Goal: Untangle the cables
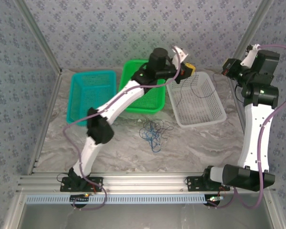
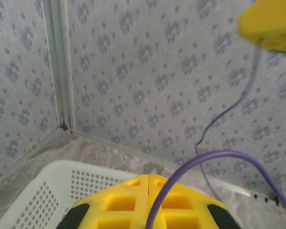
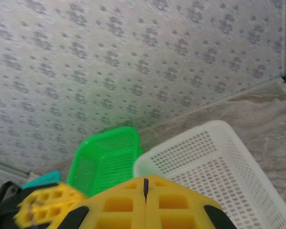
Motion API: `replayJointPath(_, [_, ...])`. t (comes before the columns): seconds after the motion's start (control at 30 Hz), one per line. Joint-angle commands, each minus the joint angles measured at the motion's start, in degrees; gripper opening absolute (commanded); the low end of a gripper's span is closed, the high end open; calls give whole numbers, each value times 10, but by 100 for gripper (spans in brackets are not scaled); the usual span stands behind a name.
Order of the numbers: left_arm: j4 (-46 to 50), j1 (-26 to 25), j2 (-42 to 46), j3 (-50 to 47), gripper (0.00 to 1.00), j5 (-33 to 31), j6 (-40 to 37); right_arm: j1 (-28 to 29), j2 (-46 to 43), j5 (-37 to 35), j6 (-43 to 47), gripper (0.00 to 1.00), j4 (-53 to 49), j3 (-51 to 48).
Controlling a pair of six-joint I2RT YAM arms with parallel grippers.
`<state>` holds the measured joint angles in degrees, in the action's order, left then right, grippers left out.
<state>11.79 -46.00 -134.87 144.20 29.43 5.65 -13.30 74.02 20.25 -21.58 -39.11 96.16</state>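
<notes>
The cables lie mostly as a loose tangle (image 1: 155, 133) of blue and dark wires on the marble tabletop, in front of the baskets. My right gripper (image 3: 145, 180) is shut, and a dark purplish cable end (image 3: 145, 187) sticks out between its tips. That thin cable (image 2: 229, 107) drops from the right gripper's yellow fingers (image 2: 271, 24) and passes down beside my left gripper (image 2: 148, 177). The left gripper's jaws are pressed together, with nothing showing at the seam. From above, the left gripper (image 1: 190, 70) hovers over the white basket's far corner, and the right gripper (image 1: 225, 71) is raised just to its right.
A white basket (image 1: 202, 122) stands at the back right, with thin dark wire hanging into it. Beside it are a green basket (image 1: 143, 110) and a teal basket (image 1: 74, 102). Patterned walls close in the back and sides. A thick purple arm cable (image 2: 205, 160) crosses the left wrist view.
</notes>
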Motion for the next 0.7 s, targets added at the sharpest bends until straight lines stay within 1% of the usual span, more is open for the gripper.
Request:
replayJointPath(0.0, [104,4,-114,203,2,16,9,-6,12,-24,22,1,22,-24])
replayJointPath(0.03, [85,8,-128,206,3,15,26,-7,17,-23,26,0,20,-32])
replayJointPath(0.1, [41,12,-127,156,6,13,50,-8,24,-24,34,0,14,-45])
replayJointPath(0.23, [70,12,-152,154,9,9,43,-8,28,-30,39,0,23,-93])
replayJointPath(0.27, [74,12,-158,154,11,10,44,-8,29,-30,37,0,29,-108])
replayJointPath(0.37, [91,12,-171,154,22,-4,42,-8,34,-26,27,0,44,-144])
replayJointPath(0.4, [101,13,-174,154,29,-10,39,-7,37,-25,25,0,44,-153])
replayJointPath(0.47, [130,12,-176,154,56,-25,29,-4,47,-24,23,0,44,-169])
replayJointPath(0.53, [162,11,-174,155,78,-52,23,3,65,-24,30,1,42,-173])
replayJointPath(0.63, [208,11,-162,157,98,-83,1,21,100,-36,47,3,8,-157])
replayJointPath(0.67, [226,10,-155,157,99,-98,-7,28,113,-39,52,4,-2,-150])
